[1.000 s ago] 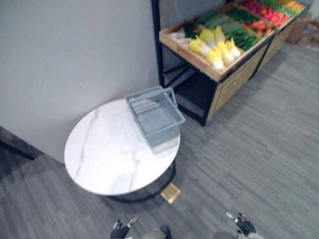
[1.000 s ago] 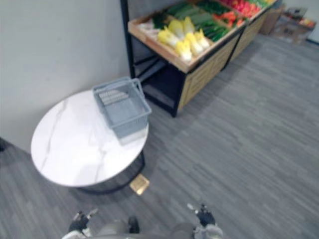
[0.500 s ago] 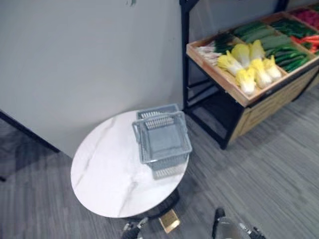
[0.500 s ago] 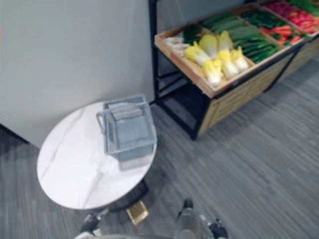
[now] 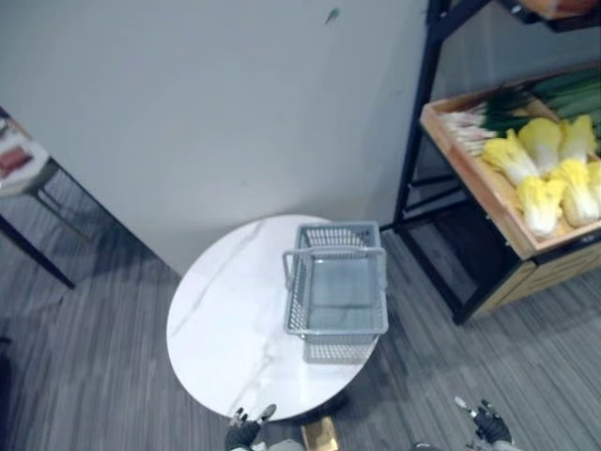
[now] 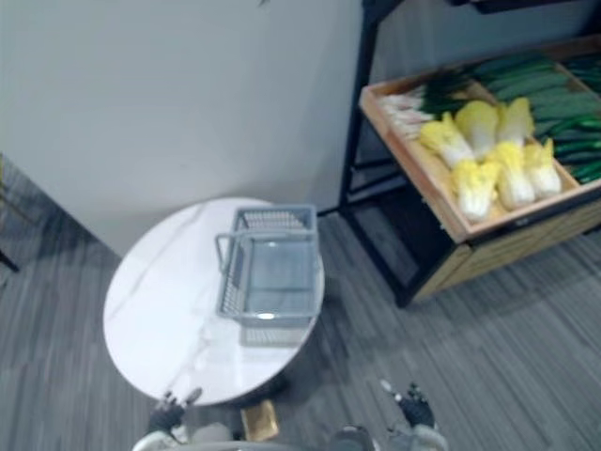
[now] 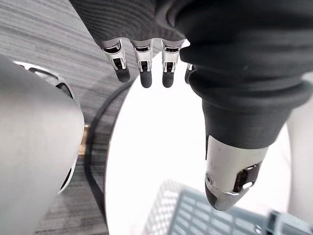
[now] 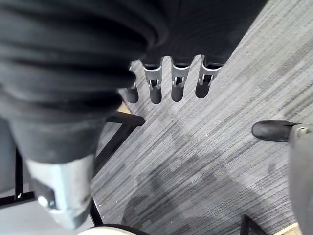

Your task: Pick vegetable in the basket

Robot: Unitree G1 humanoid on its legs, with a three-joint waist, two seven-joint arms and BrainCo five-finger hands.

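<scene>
Camera panned left; basket [image 5: 338, 293] sat on table [image 5: 235, 319], just beyond left hand [image 5: 246, 434].
Both hands hung slack-fingered, holding nothing; right hand [image 5: 488, 425] well apart from cabbages [image 5: 540, 193] on shelf [image 5: 470, 176].

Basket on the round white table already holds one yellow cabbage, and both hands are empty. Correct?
No. The basket on the table is empty, as the left eye view shows; the yellow cabbages lie in the wooden crate. The left hand and right hand are empty.

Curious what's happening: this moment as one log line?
basket empty on table | vegetables on shelf | left hand open, empty | right hand open, empty
</scene>
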